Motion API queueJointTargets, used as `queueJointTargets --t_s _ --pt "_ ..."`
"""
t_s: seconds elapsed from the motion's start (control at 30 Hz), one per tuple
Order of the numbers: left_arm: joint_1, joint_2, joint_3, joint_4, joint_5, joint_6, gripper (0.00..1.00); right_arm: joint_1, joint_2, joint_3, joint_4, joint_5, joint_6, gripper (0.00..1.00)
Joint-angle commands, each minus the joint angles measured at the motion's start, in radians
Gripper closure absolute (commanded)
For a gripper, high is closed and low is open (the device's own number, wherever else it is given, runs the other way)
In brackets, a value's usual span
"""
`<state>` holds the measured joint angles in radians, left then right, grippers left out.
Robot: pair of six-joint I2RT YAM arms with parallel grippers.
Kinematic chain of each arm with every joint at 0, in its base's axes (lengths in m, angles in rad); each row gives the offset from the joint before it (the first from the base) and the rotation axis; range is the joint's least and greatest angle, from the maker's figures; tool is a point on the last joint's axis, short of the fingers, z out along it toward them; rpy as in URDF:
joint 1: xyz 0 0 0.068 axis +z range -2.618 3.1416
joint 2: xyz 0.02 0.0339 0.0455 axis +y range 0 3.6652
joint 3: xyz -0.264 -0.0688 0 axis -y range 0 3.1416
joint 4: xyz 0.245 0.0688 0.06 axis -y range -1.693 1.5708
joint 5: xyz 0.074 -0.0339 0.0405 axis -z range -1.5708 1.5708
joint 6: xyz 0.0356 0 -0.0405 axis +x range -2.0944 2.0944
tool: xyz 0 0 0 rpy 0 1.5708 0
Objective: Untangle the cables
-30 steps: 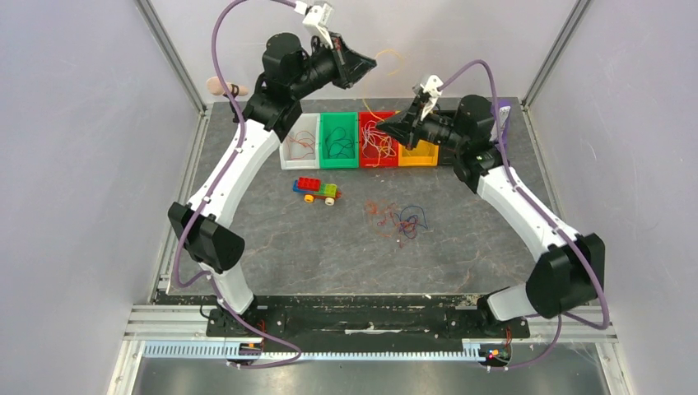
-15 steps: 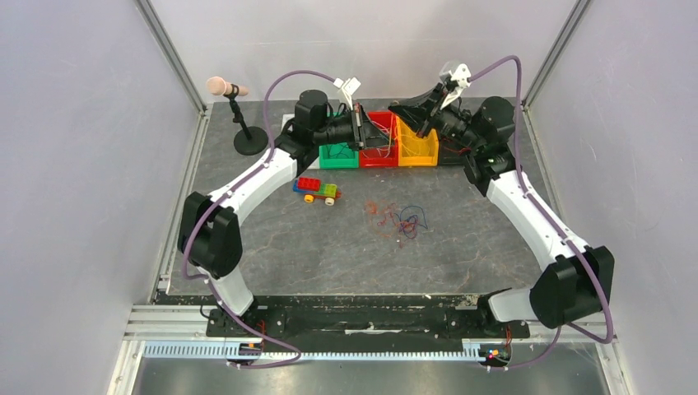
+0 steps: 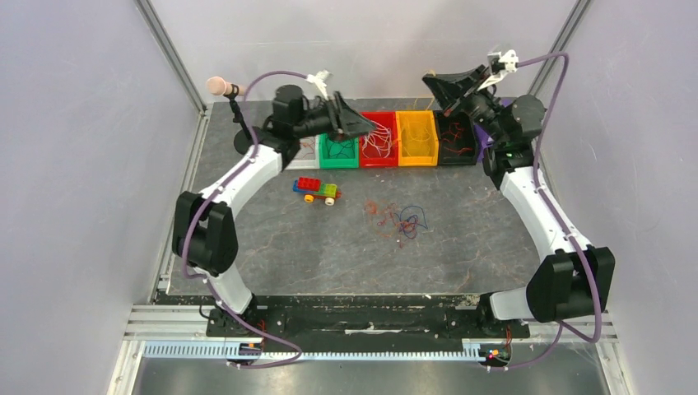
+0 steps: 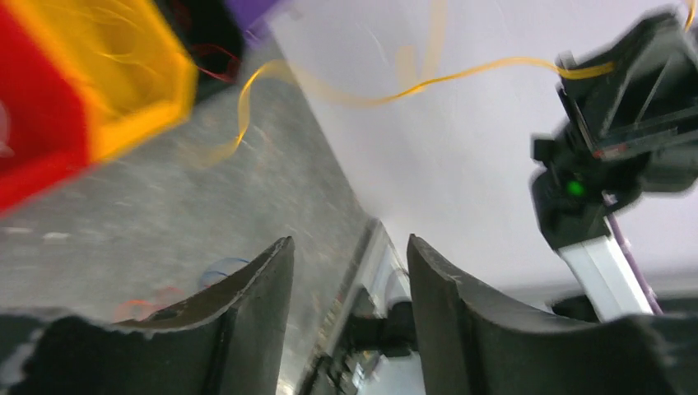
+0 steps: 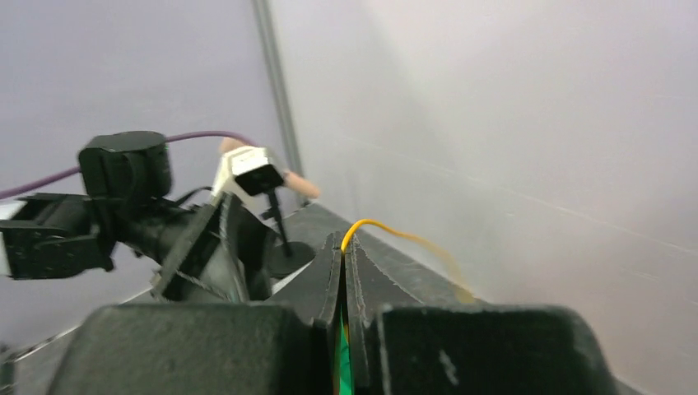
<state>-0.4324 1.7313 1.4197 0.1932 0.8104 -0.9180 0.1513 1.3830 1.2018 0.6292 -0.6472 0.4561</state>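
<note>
From above, the left gripper [image 3: 360,126] hangs well above the row of bins [image 3: 416,138] at the top middle of the frame. A second ago it was raised and pinched shut; it has since dropped and let go. The right gripper [image 3: 430,80] has climbed to the upper right, above the black bin. The loose heap of cables [image 3: 399,219] lies on the table [image 3: 272,247] in the middle, untouched, with a toy car [image 3: 318,189] to its left.

From the left wrist, the fingers [image 4: 255,288] stand well apart with nothing between them. A yellow cable [image 4: 370,100] sweeps across the top of the frame, from beside the yellow bin [image 4: 123,74] up to the right gripper [image 4: 634,90] in the upper right corner.

From the right wrist, the right gripper [image 5: 343,247] has its jaws pressed together on that yellow cable [image 5: 395,231], which arcs away to the right and blurs out. The microphone [image 5: 288,181] stands behind.

So I'd say one strand now hangs from the right arm alone, pulled free, and probably needs dropping in a bin. Most of the heap remains.
</note>
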Motion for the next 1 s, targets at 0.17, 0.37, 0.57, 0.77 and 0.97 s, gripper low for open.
queueJointTargets --t_s 0.17,0.37,0.57,0.77,0.97 --pt "0.214 -0.177 0.016 -0.138 -0.105 0.270 0.33 -0.062 0.030 -0.045 0.038 0.110 -0.127 1.00" --pt "0.218 -0.234 -0.043 -0.140 -0.104 0.302 0.33 -0.065 0.158 -0.020 0.117 0.160 -0.163 1.00" --pt "0.219 -0.243 -0.051 -0.155 -0.094 0.314 0.33 -0.070 0.280 0.022 0.159 0.167 -0.152 1.00" --pt "0.221 -0.230 -0.048 -0.158 -0.091 0.312 0.33 -0.070 0.396 0.098 0.200 0.162 -0.153 1.00" --pt "0.222 -0.214 -0.039 -0.158 -0.086 0.315 0.33 -0.071 0.499 0.214 0.204 0.173 -0.174 1.00"
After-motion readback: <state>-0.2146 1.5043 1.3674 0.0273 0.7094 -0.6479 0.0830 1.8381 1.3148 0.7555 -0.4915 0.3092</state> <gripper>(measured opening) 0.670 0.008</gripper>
